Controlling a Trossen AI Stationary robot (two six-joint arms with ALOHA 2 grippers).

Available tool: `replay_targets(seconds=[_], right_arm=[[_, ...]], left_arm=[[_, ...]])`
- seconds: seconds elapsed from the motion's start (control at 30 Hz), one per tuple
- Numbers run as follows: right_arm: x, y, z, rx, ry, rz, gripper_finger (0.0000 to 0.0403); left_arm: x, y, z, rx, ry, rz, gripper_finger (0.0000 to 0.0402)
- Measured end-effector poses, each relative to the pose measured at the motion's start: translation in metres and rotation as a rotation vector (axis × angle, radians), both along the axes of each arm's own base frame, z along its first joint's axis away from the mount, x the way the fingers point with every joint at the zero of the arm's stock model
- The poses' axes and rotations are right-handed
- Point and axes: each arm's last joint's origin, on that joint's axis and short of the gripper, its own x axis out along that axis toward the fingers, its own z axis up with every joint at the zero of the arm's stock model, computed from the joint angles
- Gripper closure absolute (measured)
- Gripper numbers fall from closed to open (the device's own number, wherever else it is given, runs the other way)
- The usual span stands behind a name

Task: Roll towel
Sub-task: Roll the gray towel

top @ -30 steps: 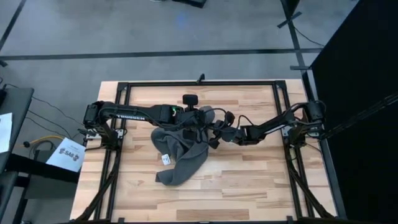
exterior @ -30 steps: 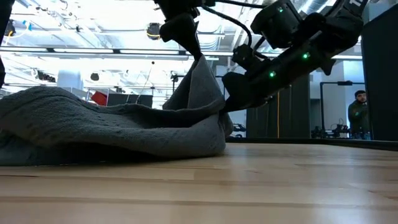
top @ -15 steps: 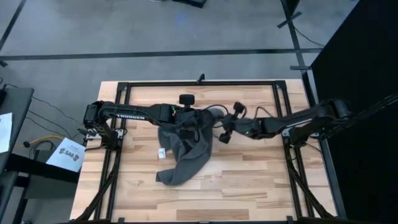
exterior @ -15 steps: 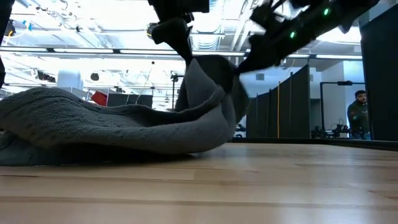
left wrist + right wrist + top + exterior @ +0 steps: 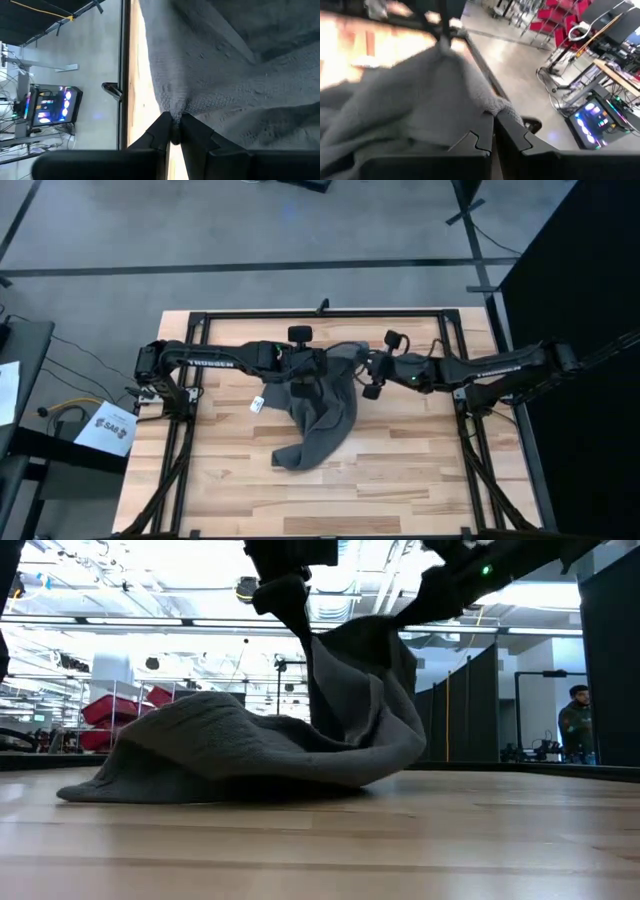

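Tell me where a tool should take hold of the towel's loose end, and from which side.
Both tools already pinch the towel at its raised far edge: left tool, right tool. The loose end lies bunched on the table toward the near edge. It is probably best pinched from above at its outer fold, which is clear of both arms.

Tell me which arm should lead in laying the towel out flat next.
Probably the right. Both grippers, left and right, pinch the towel edge aloft; the right gripper faces bare table to draw the bunched cloth across.
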Motion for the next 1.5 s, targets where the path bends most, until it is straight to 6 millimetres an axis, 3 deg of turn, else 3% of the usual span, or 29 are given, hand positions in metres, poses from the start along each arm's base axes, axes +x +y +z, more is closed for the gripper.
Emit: replay_targets(seconds=[0.17, 0.4, 0.8, 0.93, 1.13, 1.3, 1.5], right_arm=[[0.006, -0.003, -0.012, 0.001, 0.062, -0.009, 0.0403], [0.006, -0.004, -0.013, 0.003, 0.062, -0.015, 0.0403], [0.006, -0.004, -0.013, 0.015, 0.055, -0.02, 0.0403], [0.006, -0.004, -0.013, 0.019, 0.053, -0.022, 0.0403], [0.006, -0.004, -0.013, 0.023, 0.053, -0.024, 0.0403], [0.007, -0.005, -0.01, 0.003, 0.031, -0.018, 0.0403], [0.015, -0.005, 0.012, -0.065, -0.002, 0.006, 0.0364]], left_arm=[[0.0, 0.013, 0.0, -0.048, -0.007, 0.001, 0.0334], [0.002, 0.023, -0.001, -0.168, -0.061, -0.007, 0.0283], [0.007, 0.023, -0.028, -0.237, -0.094, -0.103, 0.0278], [0.008, 0.025, -0.027, -0.177, -0.105, -0.073, 0.0293], [0.006, 0.03, -0.024, -0.005, -0.084, 0.017, 0.039], [-0.001, 0.031, -0.007, 0.216, -0.082, 0.102, 0.04], [-0.027, 0.024, 0.056, 0.321, -0.309, 0.086, 0.0401]])
